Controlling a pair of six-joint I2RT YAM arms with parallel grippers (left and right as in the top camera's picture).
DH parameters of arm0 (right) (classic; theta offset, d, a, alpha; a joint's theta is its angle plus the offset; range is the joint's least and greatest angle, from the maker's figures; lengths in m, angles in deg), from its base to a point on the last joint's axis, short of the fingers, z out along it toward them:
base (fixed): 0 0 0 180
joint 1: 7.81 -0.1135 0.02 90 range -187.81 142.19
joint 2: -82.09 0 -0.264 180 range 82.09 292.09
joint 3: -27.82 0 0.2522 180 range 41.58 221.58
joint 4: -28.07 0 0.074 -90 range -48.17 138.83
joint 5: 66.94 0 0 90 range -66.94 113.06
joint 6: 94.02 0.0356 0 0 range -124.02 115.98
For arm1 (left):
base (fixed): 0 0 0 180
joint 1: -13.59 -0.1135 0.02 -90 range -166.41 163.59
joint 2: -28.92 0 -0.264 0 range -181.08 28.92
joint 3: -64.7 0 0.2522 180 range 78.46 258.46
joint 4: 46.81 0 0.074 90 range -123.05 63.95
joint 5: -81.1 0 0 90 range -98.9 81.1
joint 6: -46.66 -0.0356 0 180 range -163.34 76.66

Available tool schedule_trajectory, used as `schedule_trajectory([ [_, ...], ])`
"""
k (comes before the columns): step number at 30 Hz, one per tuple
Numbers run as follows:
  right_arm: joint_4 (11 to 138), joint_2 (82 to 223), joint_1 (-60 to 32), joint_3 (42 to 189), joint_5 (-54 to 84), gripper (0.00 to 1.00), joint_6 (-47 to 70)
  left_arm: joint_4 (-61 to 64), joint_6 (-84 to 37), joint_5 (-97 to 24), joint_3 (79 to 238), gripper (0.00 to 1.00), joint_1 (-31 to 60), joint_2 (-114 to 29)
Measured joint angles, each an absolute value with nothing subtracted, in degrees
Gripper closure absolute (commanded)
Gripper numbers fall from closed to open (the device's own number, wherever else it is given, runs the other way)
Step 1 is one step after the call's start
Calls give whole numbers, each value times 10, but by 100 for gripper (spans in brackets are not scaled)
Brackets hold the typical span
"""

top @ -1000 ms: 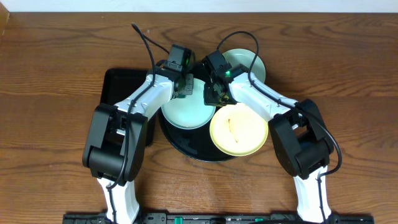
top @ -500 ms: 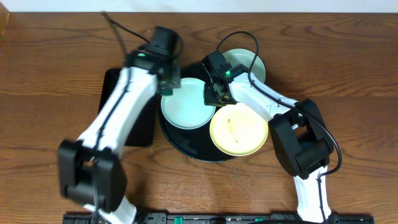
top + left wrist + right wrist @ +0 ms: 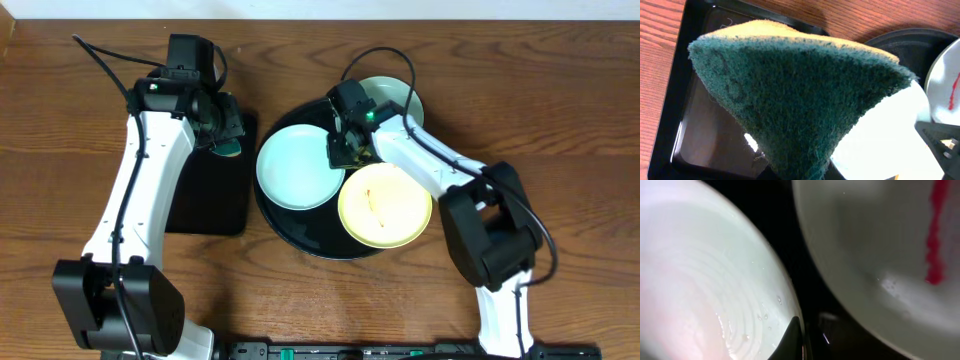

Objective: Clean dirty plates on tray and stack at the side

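Observation:
A pale mint plate (image 3: 295, 170) lies on the left of the round black tray (image 3: 312, 235). My right gripper (image 3: 343, 152) is shut on its right rim; in the right wrist view one dark finger (image 3: 792, 340) lies over that rim (image 3: 700, 280). A pale yellow plate (image 3: 385, 205) with a faint mark sits at the tray's front right. A second mint plate (image 3: 398, 98) at the back right carries a red smear (image 3: 935, 230). My left gripper (image 3: 222, 135) is shut on a green and yellow sponge (image 3: 800, 90) above the rectangular tray; the sponge hides the fingers.
A smaller rectangular black tray (image 3: 205, 200) lies left of the round tray, also in the left wrist view (image 3: 695, 125). The brown wooden table (image 3: 560, 150) extends to both sides. The right arm reaches across the round tray's back half.
My left arm swung left, away from the mint plate, carrying the sponge over the rectangular tray. The right gripper stayed on the plate's rim.

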State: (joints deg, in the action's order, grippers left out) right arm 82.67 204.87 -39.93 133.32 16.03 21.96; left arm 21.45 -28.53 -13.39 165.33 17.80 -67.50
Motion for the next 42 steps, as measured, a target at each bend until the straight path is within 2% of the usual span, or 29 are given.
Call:
schedule_trajectory([
  [4, 832, 1991, -407, 1333, 174, 99, 209, 208, -285, -135, 1653, 93, 178, -675],
  [11, 848, 1911, -443, 1335, 298, 99, 192, 205, -285, -135, 1653, 92, 178, -675],
  [23, 863, 1906, -591, 1335, 679, 99, 173, 202, -285, -137, 1653, 92, 178, -675],
  [29, 863, 1906, -636, 1335, 825, 99, 172, 203, -285, -137, 1653, 92, 178, -675],
  [42, 863, 1906, -638, 1335, 934, 99, 171, 203, -285, -137, 1653, 92, 178, -675],
])
